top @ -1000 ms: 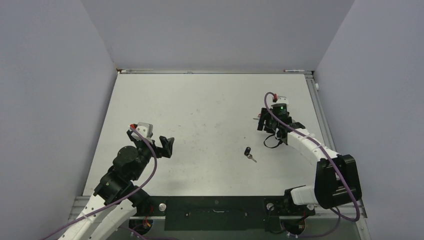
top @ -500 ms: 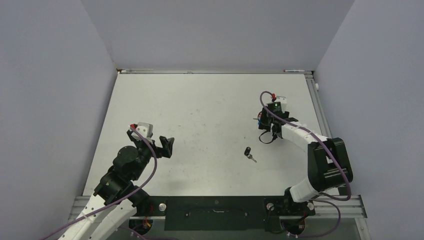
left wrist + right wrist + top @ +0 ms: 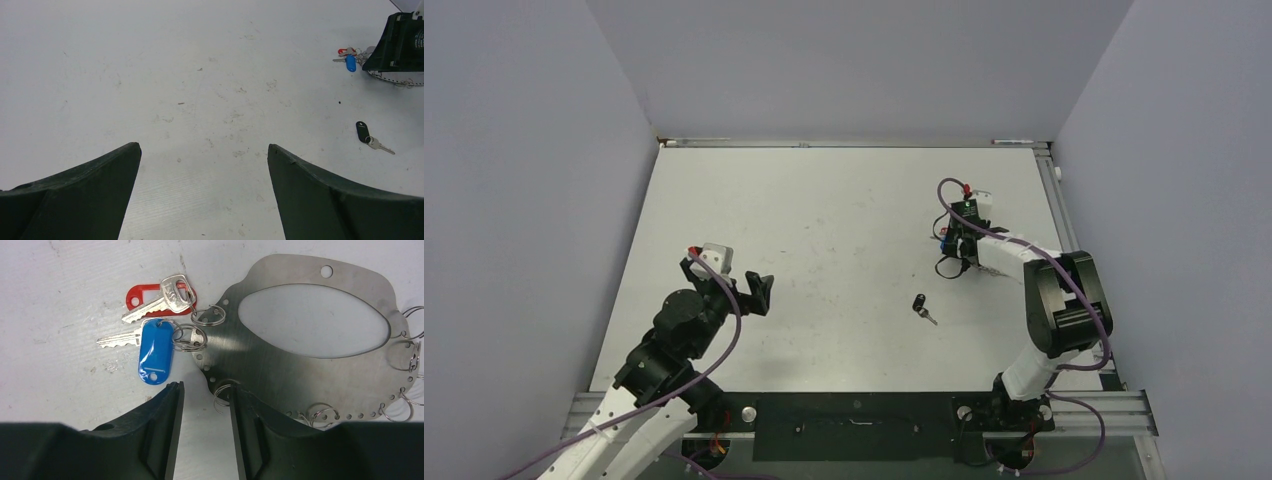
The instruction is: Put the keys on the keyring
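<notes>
Keys so far: the red-headed silver key [image 3: 165, 297] and blue-headed silver key [image 3: 156, 347] hang on the flat silver metal keyring [image 3: 260, 365], far right on the white tabletop [image 3: 824, 220]. The small black-headed key [image 3: 919, 302] lies alone nearby. The right hand [image 3: 206, 390] is only partly closed at the keyring's edge and I cannot tell if it pinches; the left hand [image 3: 202, 150] is spread wide, so I think fetching the black one comes next.

Robotics lab test cell. Evidence: white counter [image 3: 824, 220] w/ 3 plain grey partition walls [image 3: 854, 70]; left arm [image 3: 679, 335], right arm [image 3: 1059, 300], purple cabling [image 3: 733, 322], bolted to base rail [image 3: 854, 428].

keys [image 3: 156, 350] on keyring [image 3: 270, 372] (black key [image 3: 363, 131] apart)
</notes>
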Robot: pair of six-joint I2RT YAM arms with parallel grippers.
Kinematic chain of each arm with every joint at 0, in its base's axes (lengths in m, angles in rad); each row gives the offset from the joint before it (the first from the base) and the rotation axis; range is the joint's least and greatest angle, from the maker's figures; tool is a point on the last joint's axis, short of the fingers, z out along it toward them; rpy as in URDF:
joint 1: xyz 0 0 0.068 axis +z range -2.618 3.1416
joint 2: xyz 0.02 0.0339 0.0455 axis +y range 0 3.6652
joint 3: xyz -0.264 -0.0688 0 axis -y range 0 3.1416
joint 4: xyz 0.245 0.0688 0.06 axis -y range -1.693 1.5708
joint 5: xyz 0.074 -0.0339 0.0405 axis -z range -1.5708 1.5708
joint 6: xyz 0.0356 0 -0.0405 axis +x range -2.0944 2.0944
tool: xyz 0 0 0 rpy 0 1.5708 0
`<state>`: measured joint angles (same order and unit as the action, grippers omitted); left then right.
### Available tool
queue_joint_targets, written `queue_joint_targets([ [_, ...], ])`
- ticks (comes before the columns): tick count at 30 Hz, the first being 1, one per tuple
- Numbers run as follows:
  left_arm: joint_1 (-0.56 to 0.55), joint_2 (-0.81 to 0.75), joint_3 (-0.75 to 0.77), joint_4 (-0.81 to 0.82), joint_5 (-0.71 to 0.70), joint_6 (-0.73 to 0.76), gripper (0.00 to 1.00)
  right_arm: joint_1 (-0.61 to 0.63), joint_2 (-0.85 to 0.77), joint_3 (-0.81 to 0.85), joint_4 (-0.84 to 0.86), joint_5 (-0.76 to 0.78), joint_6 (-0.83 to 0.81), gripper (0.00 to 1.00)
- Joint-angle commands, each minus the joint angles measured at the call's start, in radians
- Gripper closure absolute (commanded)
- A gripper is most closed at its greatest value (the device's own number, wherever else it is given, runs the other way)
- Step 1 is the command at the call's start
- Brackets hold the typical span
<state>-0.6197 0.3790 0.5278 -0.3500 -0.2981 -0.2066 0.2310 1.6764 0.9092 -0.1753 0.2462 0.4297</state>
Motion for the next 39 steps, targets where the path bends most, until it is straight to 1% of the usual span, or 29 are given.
queue_joint_targets([
  [1, 0.008, 0.013, 0.035, 0.029, 0.009, 0.004, 0.04, 0.006, 0.011, 0.023, 0.04, 0.013, 0.016, 0.61],
  [6, 0.012, 0.019, 0.035, 0.028, 0.005, 0.006, 0.04, 0.005, 0.041, 0.018, 0.054, 0.014, 0.009, 0.67],
  [7, 0.012, 0.018, 0.035, 0.027, 0.006, 0.006, 0.04, 0.005, 0.045, 0.017, 0.054, 0.015, 0.009, 0.71],
  [8, 0.012, 0.018, 0.035, 0.027, 0.004, 0.006, 0.04, 0.005, 0.048, 0.017, 0.056, 0.016, 0.01, 0.72],
  [13, 0.012, 0.011, 0.034, 0.026, 0.002, 0.006, 0.04, 0.005, 0.047, 0.013, 0.055, 0.021, 0.007, 0.86],
  [15, 0.012, 0.009, 0.034, 0.025, 0.001, 0.006, 0.04, 0.005, 0.044, 0.01, 0.053, 0.021, 0.004, 0.94],
  [21, 0.013, 0.001, 0.032, 0.025, 0.001, 0.006, 0.04, 0.009, 0.007, -0.013, 0.068, -0.02, -0.009, 0.95],
  [32, 0.014, -0.002, 0.033, 0.025, -0.003, 0.007, 0.04, 0.021, -0.222, -0.161, 0.2, -0.2, 0.003, 0.95],
  [36, 0.014, -0.002, 0.034, 0.025, -0.005, 0.007, 0.04, 0.025, -0.283, -0.197, 0.227, -0.275, 0.01, 0.95],
  [39, 0.015, -0.001, 0.034, 0.024, -0.004, 0.007, 0.04, 0.029, -0.319, -0.223, 0.237, -0.3, 0.017, 0.95],
])
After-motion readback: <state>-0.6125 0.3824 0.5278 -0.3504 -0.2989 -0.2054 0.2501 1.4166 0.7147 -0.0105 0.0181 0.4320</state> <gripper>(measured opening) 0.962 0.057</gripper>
